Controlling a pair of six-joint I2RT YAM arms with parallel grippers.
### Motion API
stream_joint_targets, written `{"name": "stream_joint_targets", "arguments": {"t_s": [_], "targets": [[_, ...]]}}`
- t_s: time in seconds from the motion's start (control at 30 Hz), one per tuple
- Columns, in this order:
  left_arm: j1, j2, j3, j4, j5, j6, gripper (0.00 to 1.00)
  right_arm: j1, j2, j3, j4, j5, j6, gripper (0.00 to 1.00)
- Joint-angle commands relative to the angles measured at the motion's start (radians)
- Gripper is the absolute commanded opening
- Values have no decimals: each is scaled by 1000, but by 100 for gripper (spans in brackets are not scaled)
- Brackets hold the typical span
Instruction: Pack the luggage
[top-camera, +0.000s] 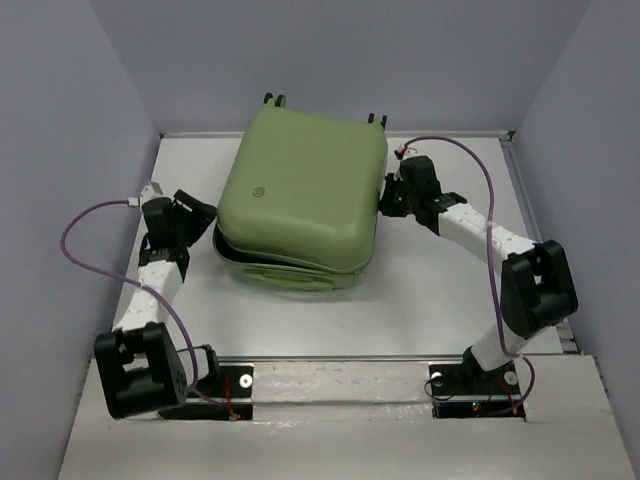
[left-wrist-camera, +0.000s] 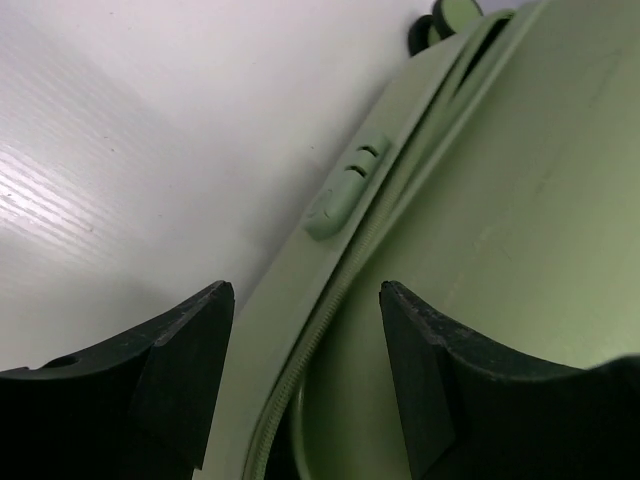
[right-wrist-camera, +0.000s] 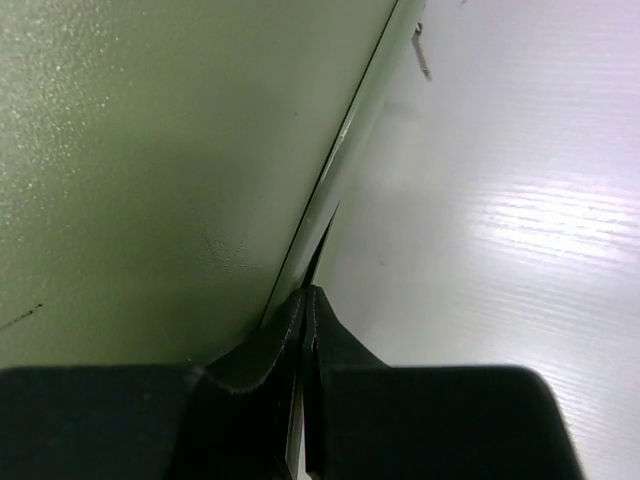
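Note:
The luggage (top-camera: 300, 195), a pale green hard-shell suitcase, lies flat mid-table with its lid down and a dark gap showing along its near-left edge. Its round logo (top-camera: 258, 189) faces up. My left gripper (top-camera: 205, 225) is open at the suitcase's left side. In the left wrist view, the gripper (left-wrist-camera: 305, 295) has the zipper seam and shell edge (left-wrist-camera: 520, 200) between its spread fingers, not touching. My right gripper (top-camera: 386, 200) is shut at the suitcase's right side. In the right wrist view, its closed tips (right-wrist-camera: 308, 292) sit at the seam of the shell (right-wrist-camera: 150, 150).
The caster wheels (top-camera: 275, 99) point to the back wall; one shows in the left wrist view (left-wrist-camera: 450, 15). A small green side tab (left-wrist-camera: 345, 190) sits on the shell rim. The white table (top-camera: 430, 290) is boxed by grey walls on three sides.

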Motion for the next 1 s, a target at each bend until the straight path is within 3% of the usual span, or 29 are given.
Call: {"name": "stream_joint_targets", "arguments": {"t_s": [0.0, 0.13, 0.2, 0.33, 0.4, 0.43, 0.47, 0.6, 0.73, 0.83, 0.97], "targets": [[-139, -118, -109, -11, 97, -23, 71, -12, 37, 149, 59, -121, -26, 7], [-232, -265, -155, -27, 85, -58, 72, -94, 82, 235, 1, -202, -22, 10], [-238, -355, -132, -79, 62, -49, 75, -114, 74, 258, -32, -193, -40, 21], [-240, -454, -19, -213, -27, 9, 81, -143, 54, 272, -62, -164, -69, 34], [-240, -508, 55, -262, -70, 46, 90, -169, 57, 284, -79, -162, -74, 42], [-240, -526, 114, -279, -93, 87, 99, -184, 59, 290, -91, -157, -72, 46], [-240, -531, 142, -290, -148, 106, 99, -198, 59, 293, -96, -156, -72, 48], [-240, -435, 247, -276, -178, 152, 99, -207, 37, 295, -108, -162, -74, 65], [-227, -270, 287, -244, -98, 160, 99, -207, -53, 237, -108, -164, -63, 73], [-221, -218, 296, -201, 3, 155, 99, -207, -185, 122, -101, -151, -49, 72], [-217, -129, 376, -175, 10, 163, 99, -207, -404, -108, 32, -252, -6, 65]]}}
